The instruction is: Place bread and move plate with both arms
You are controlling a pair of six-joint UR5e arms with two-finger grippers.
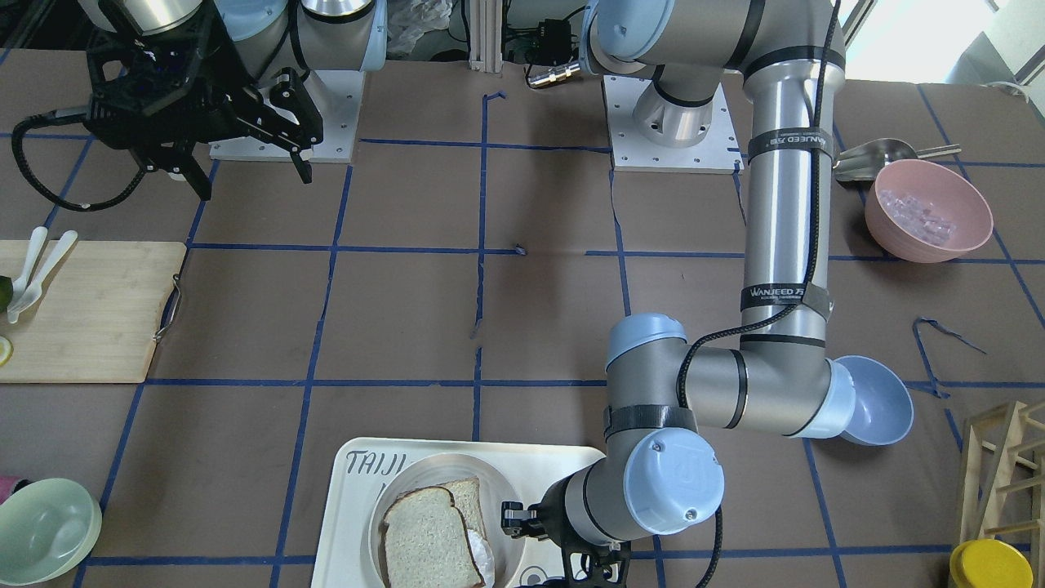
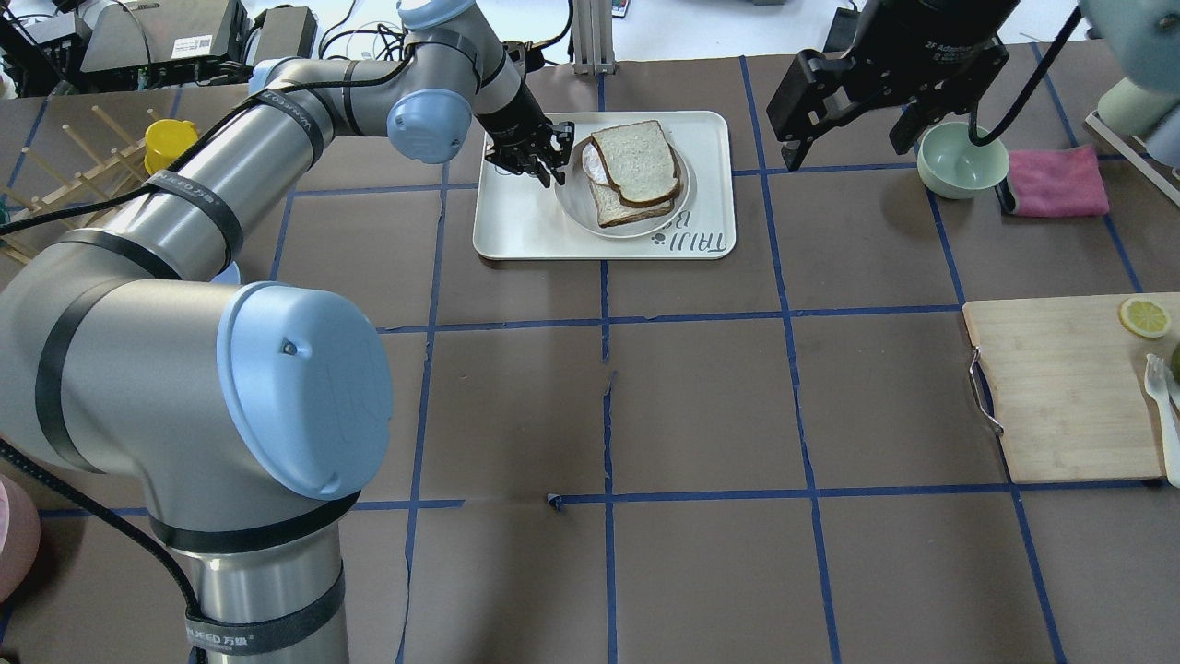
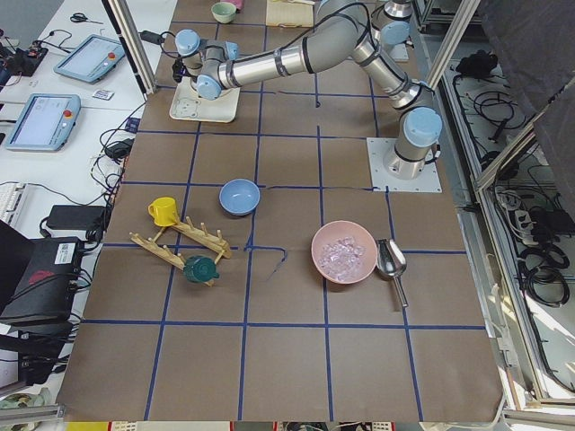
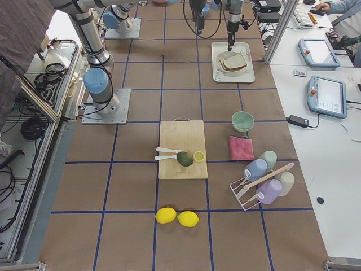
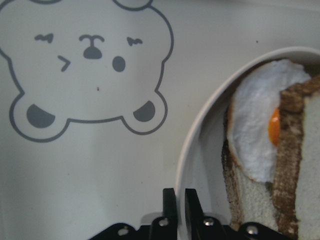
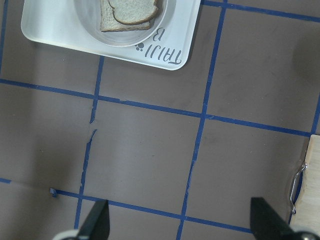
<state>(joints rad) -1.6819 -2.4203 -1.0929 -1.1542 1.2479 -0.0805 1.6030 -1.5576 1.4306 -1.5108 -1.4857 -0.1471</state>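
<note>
Two slices stacked: the bread (image 2: 636, 161), dark-crusted, lies flat on a paler slice (image 2: 616, 212), skewed against it, with a fried egg (image 5: 255, 130) showing between them at the left edge. All of it sits on the plate (image 2: 573, 198), inside the tray (image 2: 525, 226) at the far middle of the table (image 2: 701, 406).

Left gripper (image 5: 180, 201) is low at the plate's left rim, jaws drawn almost together. Whether they pinch the rim, cannot tell. Right gripper (image 1: 253, 184) is high and well apart to the right, jaws spread wide, nothing in them.

Risks, as I judge: a lift by one rim alone would tip the plate, and the slick egg would let the top slice slide off. The right arm, coming in low, could knock the tray.

Surface: brown covering, blue tape grid. Right side: green bowl (image 2: 961, 159), pink cloth (image 2: 1056, 182), cutting board (image 2: 1060, 387). Left side: wooden rack (image 2: 55, 198), yellow cup (image 2: 169, 143). Beyond the far edge, a desk with a tablet (image 4: 327, 96).
</note>
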